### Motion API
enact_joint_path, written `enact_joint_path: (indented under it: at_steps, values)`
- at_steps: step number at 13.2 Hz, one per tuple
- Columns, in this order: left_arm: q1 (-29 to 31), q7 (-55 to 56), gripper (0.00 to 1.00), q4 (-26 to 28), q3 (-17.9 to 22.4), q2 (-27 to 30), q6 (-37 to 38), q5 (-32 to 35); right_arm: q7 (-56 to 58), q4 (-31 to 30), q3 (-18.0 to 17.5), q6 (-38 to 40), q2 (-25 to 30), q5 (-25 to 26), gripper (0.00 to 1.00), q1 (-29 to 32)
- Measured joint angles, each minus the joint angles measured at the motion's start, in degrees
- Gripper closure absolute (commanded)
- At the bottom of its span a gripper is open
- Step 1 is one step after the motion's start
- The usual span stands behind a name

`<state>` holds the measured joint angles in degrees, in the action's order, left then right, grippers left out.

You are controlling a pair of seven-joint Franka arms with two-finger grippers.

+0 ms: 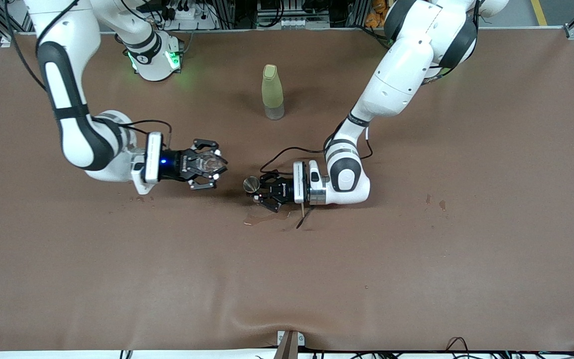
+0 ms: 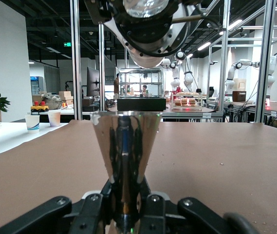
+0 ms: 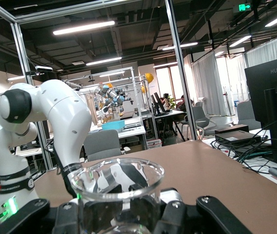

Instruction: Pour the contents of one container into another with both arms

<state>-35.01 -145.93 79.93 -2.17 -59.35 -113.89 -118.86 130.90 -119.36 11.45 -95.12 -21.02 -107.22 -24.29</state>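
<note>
2 white jointed arms each hold 1 vessel over the middle of the brown tabletop (image 1: pixel 416 279).

The right gripper (image 1: pixel 207 166) is clamped on a clear glass cup (image 1: pixel 211 162), round-rimmed and see-through, seen close in the right wrist view (image 3: pixel 116 183); it hangs toward the right arm's end. The left gripper (image 1: pixel 266 192) is clamped on a shiny metal cone-shaped cup (image 1: pixel 251 185), narrow at the fingers and flaring to a wide mouth (image 2: pixel 125 151), over a small wet patch (image 1: pixel 262 218) near the tabletop's centre. The 2 cups are near each other but apart. 1 pale green capped bottle (image 1: pixel 272 92) stands upright toward the tabletop's edge by the arm bases. Count: 2 arms, 2 grippers, 2 cups, 1 bottle.
</note>
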Motion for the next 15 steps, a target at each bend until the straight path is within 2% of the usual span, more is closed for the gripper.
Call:
enact_joint_path:
  at_steps: [3, 8, 15]
  values:
    - [-0.4, -0.2, 1.00, 0.0, 0.0, 0.0, 0.1, -1.8, 1.7, -0.4, -2.0, -4.0, -0.2, -4.6, 1.00, -2.5]
    - [-0.7, -0.5, 1.00, 0.0, 0.0, 0.0, 0.1, -2.2, 5.0, -1.2, -3.8, -5.1, -2.5, -9.9, 1.00, -4.6]
    - [-0.4, -0.5, 1.00, 0.0, 0.1, 0.0, 0.1, -2.3, 5.5, -3.2, -4.2, -5.2, -3.7, -10.6, 1.00, -5.0]
